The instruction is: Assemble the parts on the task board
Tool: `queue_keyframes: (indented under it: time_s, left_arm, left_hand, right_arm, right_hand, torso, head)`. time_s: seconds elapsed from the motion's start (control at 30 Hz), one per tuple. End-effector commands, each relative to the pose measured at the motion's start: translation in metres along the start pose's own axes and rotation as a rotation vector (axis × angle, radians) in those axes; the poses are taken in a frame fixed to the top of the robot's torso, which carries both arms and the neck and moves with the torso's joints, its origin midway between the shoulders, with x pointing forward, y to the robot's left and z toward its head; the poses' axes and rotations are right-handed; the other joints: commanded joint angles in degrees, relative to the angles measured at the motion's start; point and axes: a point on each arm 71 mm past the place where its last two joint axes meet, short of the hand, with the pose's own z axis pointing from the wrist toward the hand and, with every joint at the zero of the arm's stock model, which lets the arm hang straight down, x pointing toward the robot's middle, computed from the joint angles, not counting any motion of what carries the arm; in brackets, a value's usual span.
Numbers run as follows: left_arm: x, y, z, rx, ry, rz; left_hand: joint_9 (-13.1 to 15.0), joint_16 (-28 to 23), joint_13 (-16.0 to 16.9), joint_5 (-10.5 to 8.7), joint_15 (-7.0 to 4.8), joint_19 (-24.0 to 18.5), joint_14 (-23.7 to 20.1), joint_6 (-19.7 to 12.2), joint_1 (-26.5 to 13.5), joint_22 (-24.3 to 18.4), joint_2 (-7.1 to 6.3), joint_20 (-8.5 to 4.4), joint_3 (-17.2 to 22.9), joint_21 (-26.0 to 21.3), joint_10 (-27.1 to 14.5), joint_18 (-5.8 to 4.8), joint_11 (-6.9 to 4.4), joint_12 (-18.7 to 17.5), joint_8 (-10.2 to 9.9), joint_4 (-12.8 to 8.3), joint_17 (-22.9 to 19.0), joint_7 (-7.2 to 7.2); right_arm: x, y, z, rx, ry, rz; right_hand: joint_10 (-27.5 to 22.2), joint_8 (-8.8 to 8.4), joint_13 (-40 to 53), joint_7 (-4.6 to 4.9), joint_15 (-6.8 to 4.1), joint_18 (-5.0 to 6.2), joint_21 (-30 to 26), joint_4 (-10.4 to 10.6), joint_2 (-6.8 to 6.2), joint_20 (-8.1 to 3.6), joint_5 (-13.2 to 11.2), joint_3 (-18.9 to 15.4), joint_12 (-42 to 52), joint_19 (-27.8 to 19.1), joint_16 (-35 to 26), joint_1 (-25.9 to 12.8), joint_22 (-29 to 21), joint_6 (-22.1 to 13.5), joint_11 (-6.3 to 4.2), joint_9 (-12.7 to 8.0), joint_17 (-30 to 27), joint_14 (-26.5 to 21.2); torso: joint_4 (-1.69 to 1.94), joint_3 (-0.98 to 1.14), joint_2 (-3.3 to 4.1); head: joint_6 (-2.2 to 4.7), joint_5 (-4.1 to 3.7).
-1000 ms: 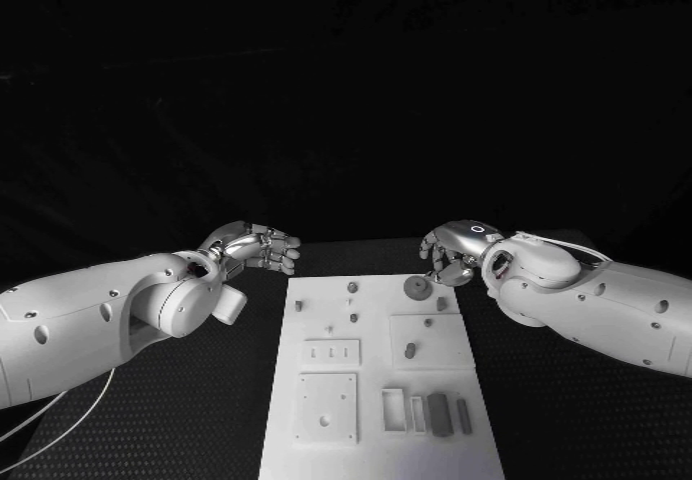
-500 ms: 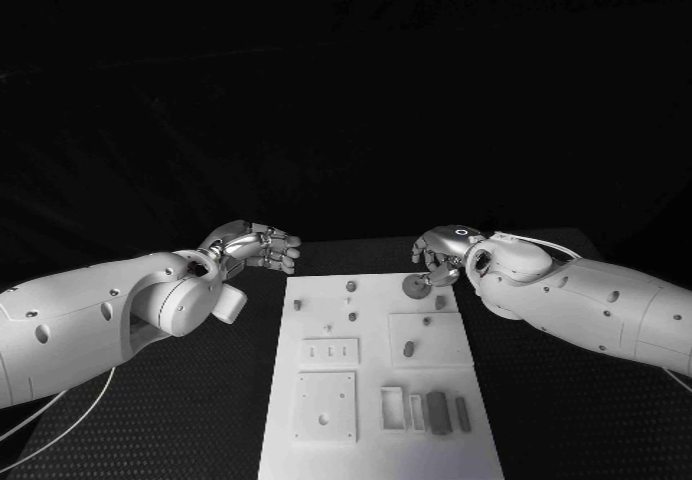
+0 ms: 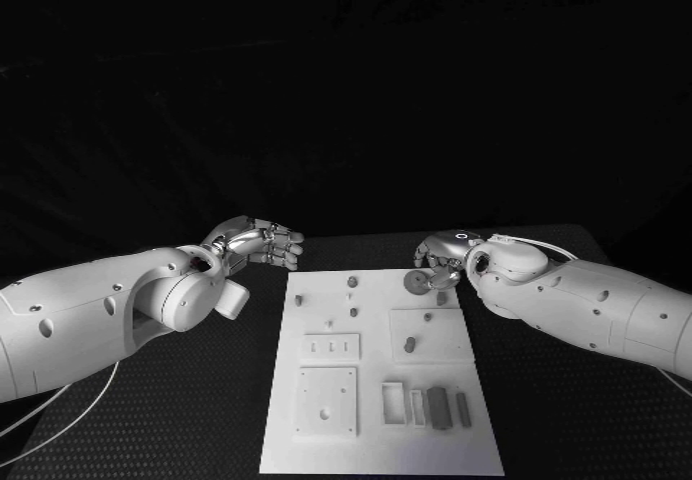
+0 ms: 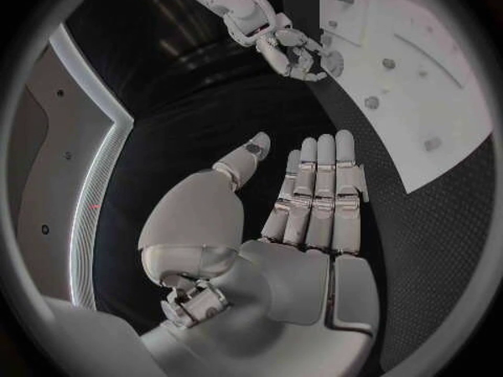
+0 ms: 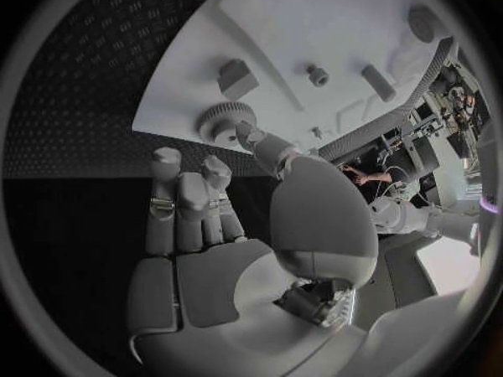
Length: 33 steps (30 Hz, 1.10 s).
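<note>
White and flat, the board (image 3: 378, 372) lies in the middle of the black table (image 3: 562, 420), running away from the robot; no writing or brand mark can be read on it or on the parts. A toothed gear (image 3: 418, 283) sits at the board's far right corner, and the right hand (image 3: 444, 258) is right over it. In the right wrist view the gear (image 5: 220, 123) lies at the board's edge with the thumb tip touching or almost touching its rim, while the other fingers (image 5: 189, 199) are bent beside it over the table; whether the hand actually grips the gear I cannot tell. The left hand (image 3: 260, 245) hovers over the table off the board's far left corner, apart from the board; the left wrist view shows its fingers (image 4: 319, 194) straight and side by side, the thumb apart, holding nothing. Small pegs (image 3: 352, 286) stand near the board's far end, a dark oval part (image 3: 410, 347) sits on a raised square to the right, and dark bars (image 3: 438, 410) lie beside empty white frames near the close right corner.
</note>
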Motion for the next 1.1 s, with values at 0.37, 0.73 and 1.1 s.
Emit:
queue_keyframes:
  time_s: [0.37, 0.73, 1.1]
  left_arm:
    - [0.003, -0.002, -0.001, 0.012, 0.023, 0.002]
    - [0.004, -0.002, -0.001, 0.012, 0.027, 0.003]
    - [0.004, -0.002, -0.004, 0.011, 0.028, 0.005]
  left_hand:
    - [0.1, -0.4, 0.1, 0.25, 0.42, -0.3, 0.1, -0.3, 0.0, 0.1, -0.21, -0.06, -0.1, -0.4, -0.2, 0.61, 0.43, -0.3, -0.3, 0.3, 0.1, 0.19]
    - [0.1, -0.4, 0.1, 0.25, 0.42, -0.3, 0.1, -0.3, 0.0, 0.1, -0.22, -0.06, -0.1, -0.4, -0.2, 0.62, 0.43, -0.3, -0.3, 0.3, 0.2, 0.20]
    - [0.1, -0.5, 0.2, 0.25, 0.42, -0.3, 0.1, -0.3, 0.0, 0.1, -0.24, -0.06, -0.1, -0.4, -0.2, 0.62, 0.44, -0.4, -0.3, 0.3, 0.2, 0.20]
  right_arm:
    - [0.009, 0.000, 0.003, -0.011, 0.043, -0.001]
    - [0.012, 0.000, 0.005, -0.013, 0.049, 0.008]
    - [0.014, 0.002, 0.006, -0.018, 0.063, 0.013]
  right_hand:
    - [-0.3, 0.40, 0.8, 0.41, 0.05, 2.08, 0.9, 0.5, 1.06, -0.75, -0.1, 0.4, 2.5, 0.3, 0.9, -0.3, 1.2, 0.8, 0.13, 0.3, 2.1, 0.9]
    - [-0.5, 0.81, 0.4, 0.34, 0.01, 2.08, 1.1, 0.7, 2.12, -0.81, -0.2, 0.6, 3.1, 0.2, 1.0, -0.5, 1.2, 1.5, 0.07, 0.5, 2.5, 1.0]
    - [-0.7, 0.88, 0.2, 0.34, 0.01, 2.08, 1.2, 1.0, 2.76, -0.78, -0.2, 0.5, 3.4, 0.1, 0.9, -0.9, 1.2, 1.6, 0.09, 0.5, 2.5, 0.9]
  torso:
    - [-0.11, 0.05, 0.00]
    - [0.03, 0.04, -0.04]
    - [-0.07, 0.05, -0.03]
  head:
    - [-0.49, 0.36]
    - [-1.05, 0.53]
    - [-1.47, 0.74]
